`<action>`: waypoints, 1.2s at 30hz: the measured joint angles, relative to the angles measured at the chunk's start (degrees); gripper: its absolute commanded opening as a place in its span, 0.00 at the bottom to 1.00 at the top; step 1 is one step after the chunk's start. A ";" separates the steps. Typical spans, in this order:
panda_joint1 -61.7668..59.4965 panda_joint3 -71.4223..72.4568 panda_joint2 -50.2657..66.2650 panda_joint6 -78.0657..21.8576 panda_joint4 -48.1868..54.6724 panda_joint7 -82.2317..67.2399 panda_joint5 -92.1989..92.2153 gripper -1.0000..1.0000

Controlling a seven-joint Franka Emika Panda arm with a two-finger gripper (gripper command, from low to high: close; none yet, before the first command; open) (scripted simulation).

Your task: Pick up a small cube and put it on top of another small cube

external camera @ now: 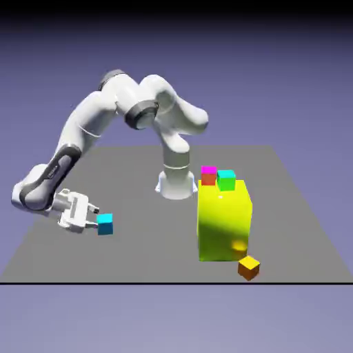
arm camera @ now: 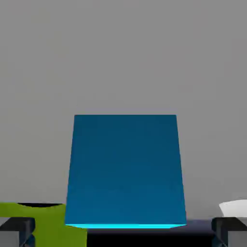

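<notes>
On the table (external camera: 289,207), yellow block (external camera: 224,224) stands well apart from small cube (external camera: 105,223).

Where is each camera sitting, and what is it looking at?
Exterior view: sits still outside the robot, above the table, looking down across it at the white arm, the big yellow block and the orange cube.
Hand view: rides on the hand, looking along the open pincer; only its two grey fingertips show, at the bottom corners, a gap between each and the cube.
Shared: the small cyan cube at the pincer, and the grey table.
</notes>
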 measured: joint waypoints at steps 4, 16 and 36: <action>-1.87 -1.09 -0.39 -3.78 4.14 1.17 -1.60 0.00; -8.47 14.84 -22.48 -4.74 -6.26 14.81 1.45 0.00; -18.38 46.76 -64.00 -1.16 -32.03 39.13 9.67 0.00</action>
